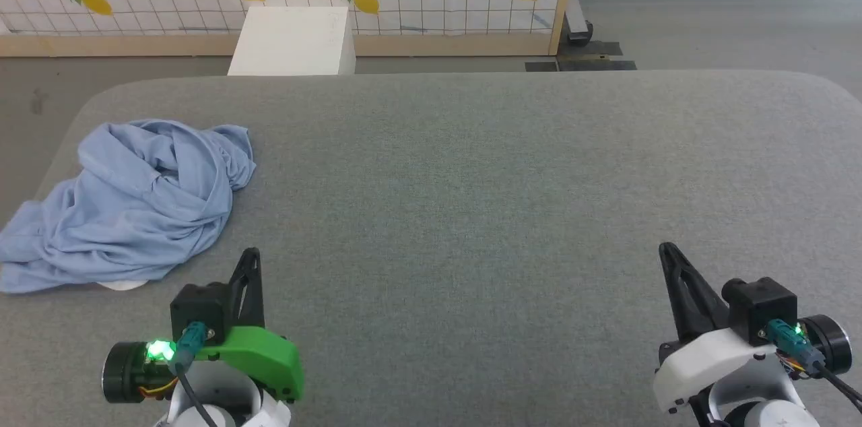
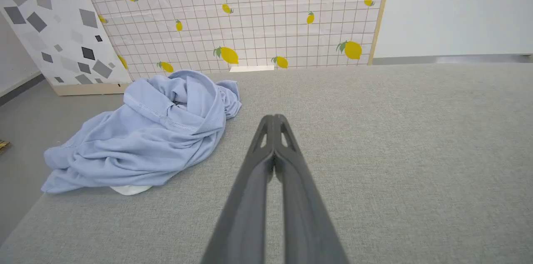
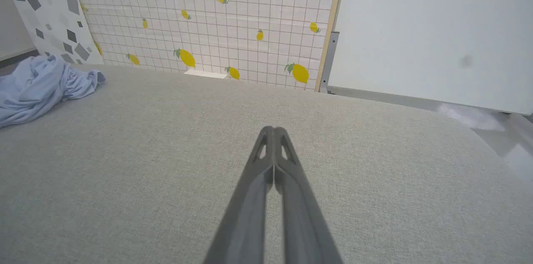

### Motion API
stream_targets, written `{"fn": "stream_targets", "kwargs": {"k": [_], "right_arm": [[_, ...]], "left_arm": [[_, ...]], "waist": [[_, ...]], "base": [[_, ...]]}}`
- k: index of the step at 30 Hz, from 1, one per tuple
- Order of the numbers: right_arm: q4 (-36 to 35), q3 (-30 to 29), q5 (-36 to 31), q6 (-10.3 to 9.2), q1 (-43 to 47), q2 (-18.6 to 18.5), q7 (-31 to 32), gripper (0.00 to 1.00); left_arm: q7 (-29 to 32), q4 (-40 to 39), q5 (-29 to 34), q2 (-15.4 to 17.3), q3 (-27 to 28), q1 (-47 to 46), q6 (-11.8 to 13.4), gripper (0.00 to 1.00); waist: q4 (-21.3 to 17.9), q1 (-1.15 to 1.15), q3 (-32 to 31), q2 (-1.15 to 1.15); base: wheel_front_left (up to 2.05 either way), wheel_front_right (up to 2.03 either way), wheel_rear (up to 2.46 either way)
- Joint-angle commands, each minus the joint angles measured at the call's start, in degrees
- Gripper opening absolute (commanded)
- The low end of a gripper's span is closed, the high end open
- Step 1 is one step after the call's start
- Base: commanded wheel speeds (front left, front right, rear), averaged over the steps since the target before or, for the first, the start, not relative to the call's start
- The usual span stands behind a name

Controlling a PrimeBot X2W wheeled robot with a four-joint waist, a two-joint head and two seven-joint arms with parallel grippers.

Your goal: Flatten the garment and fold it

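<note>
**Item:** garment point(image 1: 128, 205). Light blue knit shirt, bunched in a crumpled heap.

**Location:** left of the head frame at mid-height, on the grey counter point(image 1: 471, 211) and close to its left edge. A white scrap point(image 1: 123, 285), probably the collar, peeks out under the heap's lower edge.

**Condition:** neither flattened nor folded. Sleeves and hem cannot be told apart in the folds.

**Handling (judged):** light, soft and limp. It should drape and stretch when lifted, is unlikely to slide much on the woven cover, and is not fragile.

**Where to hold (judged):** the stitched seam point(image 2: 166, 116) riding on top of the heap, or the loose corner at the lower left. Pinch, lift and let it hang to find the shoulders.

**Left hand** point(image 1: 250, 254): lower left of the frame, fingers pressed together and holding nothing. It is near the heap, not touching.

**Right hand** point(image 1: 665, 249): lower right of the frame, fingers pressed together and empty, well apart from the garment.
</note>
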Motion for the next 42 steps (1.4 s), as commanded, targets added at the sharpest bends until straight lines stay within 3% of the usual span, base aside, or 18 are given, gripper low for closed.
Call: {"fn": "stream_targets", "kwargs": {"k": [1,42], "right_arm": [[0.03,0.08,-0.19,-0.08,-1.07,0.13,0.01,0.00],[0.03,0.08,-0.19,-0.08,-1.07,0.13,0.01,0.00]], "left_arm": [[0.08,-0.16,0.73,-0.16,0.20,0.67,0.37,0.00],[0.08,-0.16,0.73,-0.16,0.20,0.67,0.37,0.00]], "waist": [[0.00,0.00,0.00,0.00],[0.00,0.00,0.00,0.00]], "base": [[0.00,0.00,0.00],[0.00,0.00,0.00]]}}
